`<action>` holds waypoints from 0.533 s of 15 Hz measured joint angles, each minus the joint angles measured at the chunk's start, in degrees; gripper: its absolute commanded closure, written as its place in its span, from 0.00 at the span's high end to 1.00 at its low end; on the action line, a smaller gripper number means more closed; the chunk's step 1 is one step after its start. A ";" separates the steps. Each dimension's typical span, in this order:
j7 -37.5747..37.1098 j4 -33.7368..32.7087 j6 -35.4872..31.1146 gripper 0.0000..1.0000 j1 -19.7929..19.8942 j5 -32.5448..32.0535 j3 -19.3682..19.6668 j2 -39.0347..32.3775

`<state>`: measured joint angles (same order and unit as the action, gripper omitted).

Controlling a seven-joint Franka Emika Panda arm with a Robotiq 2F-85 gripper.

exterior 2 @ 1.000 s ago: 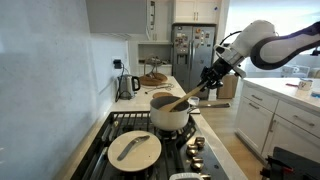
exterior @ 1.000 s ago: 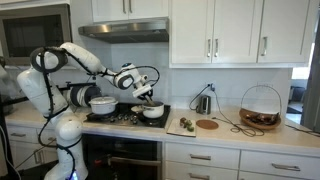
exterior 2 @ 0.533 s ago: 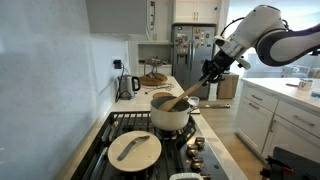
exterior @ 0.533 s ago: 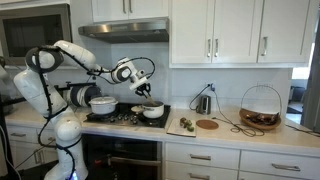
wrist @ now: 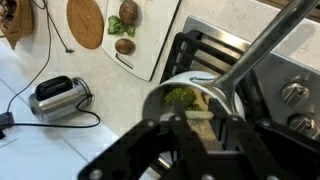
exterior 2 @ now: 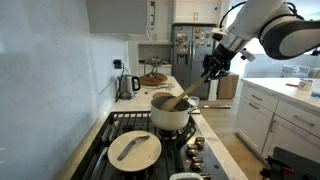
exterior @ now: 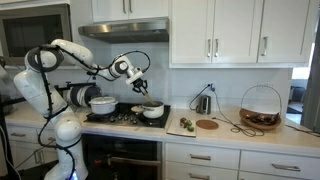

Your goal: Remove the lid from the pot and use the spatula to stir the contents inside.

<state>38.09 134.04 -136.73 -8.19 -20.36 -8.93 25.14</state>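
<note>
Nearest, a larger, dome-topped cream pot (exterior 2: 134,148) sits at the black-grated cooktop's (exterior 2: 118,124) near end. Beyond it, by the far knob-side corner, stands the small round cream pot (exterior 2: 168,120), uncovered, green pieces (wrist: 180,97) inside, a long straight spatula (exterior 2: 183,99) leaning on its rim. My gripper (exterior 2: 211,68) hangs above and to the knob side of it, well apart, jaws nearly together, holding the spatula's handle.
</note>
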 measured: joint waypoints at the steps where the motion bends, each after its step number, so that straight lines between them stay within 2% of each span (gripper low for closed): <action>1: -1.50 -0.39 0.94 0.08 -0.01 -1.49 -0.94 -0.17; 8: -9.36 -2.71 6.43 0.08 -1.13 -9.81 -6.06 -2.93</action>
<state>28.73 131.33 -130.30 -9.32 -30.17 -14.99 22.21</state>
